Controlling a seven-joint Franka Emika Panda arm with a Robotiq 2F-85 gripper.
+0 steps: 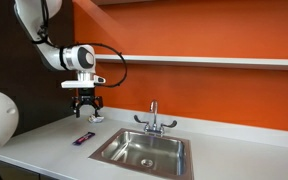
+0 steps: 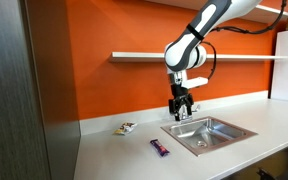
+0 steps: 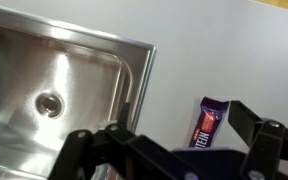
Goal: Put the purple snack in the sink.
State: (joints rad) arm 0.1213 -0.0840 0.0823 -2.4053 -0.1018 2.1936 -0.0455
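Note:
The purple snack (image 1: 82, 139) lies flat on the white counter just beside the sink (image 1: 142, 152), a steel basin with a central drain. Both also show in an exterior view, the snack (image 2: 160, 148) to the left of the sink (image 2: 210, 133). My gripper (image 1: 84, 103) hangs open and empty in the air above the counter, over the snack and well clear of it. It also shows in an exterior view (image 2: 181, 107). In the wrist view the snack (image 3: 208, 122) lies between my open fingers (image 3: 164, 128), with the sink (image 3: 44, 70) to the left.
A chrome two-handled faucet (image 1: 154, 121) stands behind the basin. A small pale object (image 2: 125, 127) lies on the counter near the orange wall. A wall shelf (image 2: 144, 55) runs above. A dark tall panel (image 2: 29, 90) borders the counter end.

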